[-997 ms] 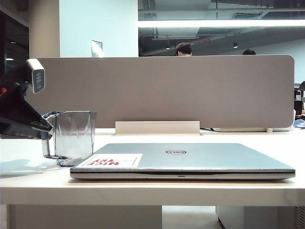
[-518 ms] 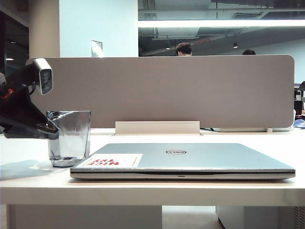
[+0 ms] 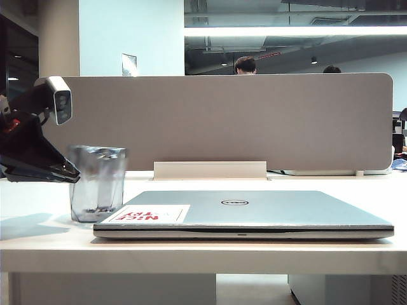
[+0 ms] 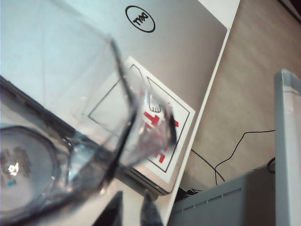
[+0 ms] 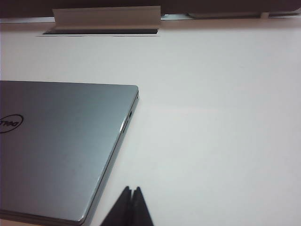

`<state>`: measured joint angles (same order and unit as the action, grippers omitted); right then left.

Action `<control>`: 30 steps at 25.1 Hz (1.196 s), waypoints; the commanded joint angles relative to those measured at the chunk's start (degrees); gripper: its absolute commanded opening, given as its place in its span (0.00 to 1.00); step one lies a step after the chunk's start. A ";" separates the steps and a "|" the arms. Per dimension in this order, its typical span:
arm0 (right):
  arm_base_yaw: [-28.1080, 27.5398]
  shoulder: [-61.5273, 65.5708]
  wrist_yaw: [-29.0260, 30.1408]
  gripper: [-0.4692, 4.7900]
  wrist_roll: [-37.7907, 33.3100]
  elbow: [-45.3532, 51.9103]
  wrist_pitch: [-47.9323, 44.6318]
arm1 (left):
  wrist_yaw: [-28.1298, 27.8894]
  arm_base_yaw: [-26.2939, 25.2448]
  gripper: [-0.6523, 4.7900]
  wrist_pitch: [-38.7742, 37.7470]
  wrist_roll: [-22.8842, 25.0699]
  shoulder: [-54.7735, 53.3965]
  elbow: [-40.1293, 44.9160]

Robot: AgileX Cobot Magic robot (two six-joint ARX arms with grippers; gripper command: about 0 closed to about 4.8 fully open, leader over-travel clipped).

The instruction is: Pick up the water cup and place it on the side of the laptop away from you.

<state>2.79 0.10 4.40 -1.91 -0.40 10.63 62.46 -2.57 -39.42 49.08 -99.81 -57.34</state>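
**Left hand at the water cup's side, lift not yet begun**

Item 1. Left hand: narrowed at the cup's side wall; its dark tips show in the wrist view. Whether the pinch is firm on the glass cannot be told from these pictures.

Item 2. Water cup: clear, grey-tinted, faceted, directly at the hand's tips, blurred in the exterior view. Its base appears to rest on the counter.

Item 3. Laptop: lid shut, just beyond the cup from the hand; white sticker with red lettering at the corner nearest the cup.

Item 4. Grey partition: upright past the laptop's far edge.

Item 5. Right hand: fingers pressed together, parked over bare counter off the laptop's other side, well apart from the cup.

Handling note: judged best to confirm a square pinch on the wall before raising; lift straight, keep the cup upright, clear the laptop's lid, then set down between laptop and partition.
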 commanded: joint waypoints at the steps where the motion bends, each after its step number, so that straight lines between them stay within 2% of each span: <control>1: 0.00 -0.02 0.22 0.07 -0.02 0.20 -0.28 | 0.37 0.02 0.21 0.46 -0.02 0.13 -0.07; 5: 0.00 -0.02 0.22 0.07 -0.02 0.20 -0.28 | 0.37 0.02 0.21 -0.90 -0.07 0.13 -0.07; 7: 0.00 -0.02 0.22 0.07 -0.02 0.20 -0.28 | 0.26 0.04 0.12 -5.64 -0.15 0.15 -0.04; 8: 0.00 -0.02 0.22 0.07 -0.02 0.20 -0.28 | -0.92 0.02 0.11 -8.52 0.04 0.26 -0.04; 11: 0.02 -0.02 0.22 0.07 -0.02 0.20 -0.28 | -3.72 0.02 0.11 -10.16 0.02 1.25 -0.04; 14: 0.00 -0.02 0.20 0.07 -0.02 0.20 -0.26 | -4.00 0.42 0.11 -9.88 0.00 3.58 -0.07; 17: 0.00 -0.02 0.20 0.07 0.00 0.20 -0.28 | -6.54 0.46 0.11 -10.01 -0.02 7.41 -0.04; 19: 0.00 -0.02 0.20 0.07 0.00 0.20 -0.28 | -9.38 0.46 0.11 -10.01 -0.13 12.52 -0.04; 21: 0.00 -0.02 0.20 0.07 0.00 0.20 -0.26 | -9.53 0.55 0.11 -9.86 -1.42 17.22 -0.02; 26: -0.02 -0.02 0.17 0.07 0.00 0.20 -0.26 | -9.81 2.60 0.11 -9.60 -2.21 24.76 0.42; 30: -0.02 -0.02 0.22 0.07 0.00 0.20 -0.28 | -11.52 5.44 0.11 -6.43 -2.84 29.86 4.46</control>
<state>2.79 0.10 4.43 -1.89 -0.40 10.63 52.29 2.11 -47.86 46.63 -70.74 -54.35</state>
